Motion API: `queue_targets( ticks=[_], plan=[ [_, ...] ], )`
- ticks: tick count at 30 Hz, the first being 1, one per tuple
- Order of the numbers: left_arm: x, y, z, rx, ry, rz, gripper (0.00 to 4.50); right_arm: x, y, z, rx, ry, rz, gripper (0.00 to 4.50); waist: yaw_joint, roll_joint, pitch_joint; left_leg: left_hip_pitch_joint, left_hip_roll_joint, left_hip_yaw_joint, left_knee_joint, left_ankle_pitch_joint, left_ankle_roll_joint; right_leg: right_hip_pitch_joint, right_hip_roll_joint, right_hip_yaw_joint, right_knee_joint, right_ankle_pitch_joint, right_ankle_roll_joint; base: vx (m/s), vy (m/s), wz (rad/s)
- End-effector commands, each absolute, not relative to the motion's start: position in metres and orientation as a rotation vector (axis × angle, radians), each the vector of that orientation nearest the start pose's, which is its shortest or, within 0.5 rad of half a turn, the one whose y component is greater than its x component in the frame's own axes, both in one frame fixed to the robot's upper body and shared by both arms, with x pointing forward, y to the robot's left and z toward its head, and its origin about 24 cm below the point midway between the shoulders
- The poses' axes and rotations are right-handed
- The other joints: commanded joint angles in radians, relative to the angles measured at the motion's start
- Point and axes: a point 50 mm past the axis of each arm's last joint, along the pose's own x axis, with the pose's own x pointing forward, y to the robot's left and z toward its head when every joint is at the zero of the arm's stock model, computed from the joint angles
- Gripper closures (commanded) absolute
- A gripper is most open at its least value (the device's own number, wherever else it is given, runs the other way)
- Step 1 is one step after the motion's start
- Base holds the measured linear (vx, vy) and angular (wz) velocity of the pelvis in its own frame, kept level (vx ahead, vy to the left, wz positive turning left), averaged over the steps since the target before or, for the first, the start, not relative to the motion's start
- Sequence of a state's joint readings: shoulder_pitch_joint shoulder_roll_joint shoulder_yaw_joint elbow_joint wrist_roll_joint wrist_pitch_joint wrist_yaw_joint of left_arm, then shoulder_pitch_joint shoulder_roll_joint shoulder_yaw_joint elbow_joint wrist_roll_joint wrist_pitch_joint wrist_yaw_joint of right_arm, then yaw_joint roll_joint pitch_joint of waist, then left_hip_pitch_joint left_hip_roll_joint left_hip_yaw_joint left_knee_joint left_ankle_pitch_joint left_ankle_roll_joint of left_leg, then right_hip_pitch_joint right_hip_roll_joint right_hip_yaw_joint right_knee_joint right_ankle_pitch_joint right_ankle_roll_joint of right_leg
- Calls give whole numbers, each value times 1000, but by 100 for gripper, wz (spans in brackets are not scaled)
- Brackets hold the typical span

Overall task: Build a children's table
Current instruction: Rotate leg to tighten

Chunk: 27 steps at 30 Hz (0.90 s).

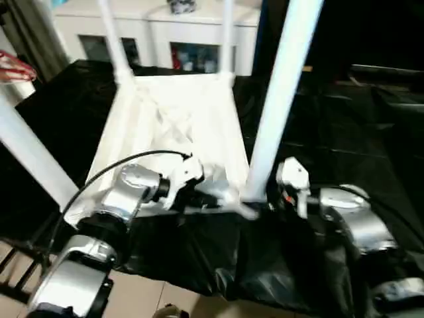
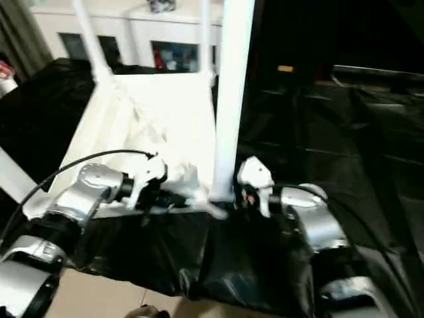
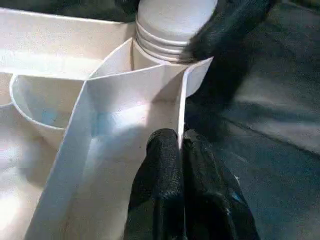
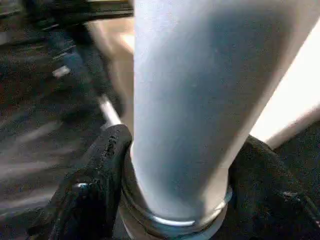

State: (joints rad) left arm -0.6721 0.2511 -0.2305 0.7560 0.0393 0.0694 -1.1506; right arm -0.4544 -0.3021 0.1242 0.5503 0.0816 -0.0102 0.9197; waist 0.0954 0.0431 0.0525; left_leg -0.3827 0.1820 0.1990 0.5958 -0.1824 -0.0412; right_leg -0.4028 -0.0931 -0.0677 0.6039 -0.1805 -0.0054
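The children's table (image 1: pixel 173 126) is plain white all over, its ribbed underside and its tubular legs (image 1: pixel 281 93) alike. It lies on a desk covered in glossy black sheeting (image 1: pixel 199 258), and the robot's forearms (image 1: pixel 129 192) are silver with black fingers (image 3: pixel 165 195). Behind stands a white cabinet (image 1: pixel 159 26) whose glass doors show red and blue items.

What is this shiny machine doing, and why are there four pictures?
It is a robot building a small white table. Two pictures come from cameras in its head, looking down over its silver arms. The other two come from cameras on its wrists. The table top lies upside down on a black cloth. The left gripper is shut, pinching a thin rib on the underside. The right gripper wraps around the bottom of a leg at a corner socket.
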Motion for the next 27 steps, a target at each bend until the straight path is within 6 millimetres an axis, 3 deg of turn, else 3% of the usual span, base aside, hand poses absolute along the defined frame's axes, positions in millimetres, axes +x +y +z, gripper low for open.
queue_targets(
  ticks=[1,2,6,10,13,18,23,27],
  plan=[
    [338,86,63,285,319,-1239,450,315,-126,23,-178,291,910,188,2,-14,-64,17,50,-28,-77,-234,34,47,-69,40,-77,-281,-231,0,0,0],
    [338,81,62,283,318,-1217,450,318,-124,22,-170,287,856,188,-9,-14,-62,16,48,-30,-79,-246,22,48,-67,39,-80,-308,-223,0,0,0],
    [337,53,60,248,295,-1149,450,327,-103,19,-145,277,692,188,-24,-10,-61,20,45,-30,-79,-266,16,42,-66,40,-90,-354,-199,0,0,0],
    [332,40,63,206,255,-1189,450,325,-86,26,-124,201,745,188,-25,-10,-66,15,44,-29,-76,-235,46,45,-64,41,-86,-299,-200,0,0,0],
    [331,41,63,211,254,-1189,450,324,-85,26,-117,191,760,118,-26,-9,-68,13,44,-27,-74,-219,62,46,-62,40,-81,-242,-217,0,0,0],
    [332,56,62,229,266,-1208,450,324,-101,31,-142,177,805,78,-27,-10,-68,13,45,-27,-74,-219,75,48,-61,39,-79,-229,-230,0,0,0],
    [329,73,65,249,273,-1317,450,316,-117,33,-201,185,963,78,-19,-8,-71,11,49,-26,-69,-182,99,51,-63,38,-70,-165,-251,0,0,0],
    [329,89,68,278,294,-1388,450,305,-127,36,-218,205,1131,78,1,-6,-74,15,53,-21,-65,-160,119,47,-61,38,-62,-111,-269,0,0,0]
  ],
)
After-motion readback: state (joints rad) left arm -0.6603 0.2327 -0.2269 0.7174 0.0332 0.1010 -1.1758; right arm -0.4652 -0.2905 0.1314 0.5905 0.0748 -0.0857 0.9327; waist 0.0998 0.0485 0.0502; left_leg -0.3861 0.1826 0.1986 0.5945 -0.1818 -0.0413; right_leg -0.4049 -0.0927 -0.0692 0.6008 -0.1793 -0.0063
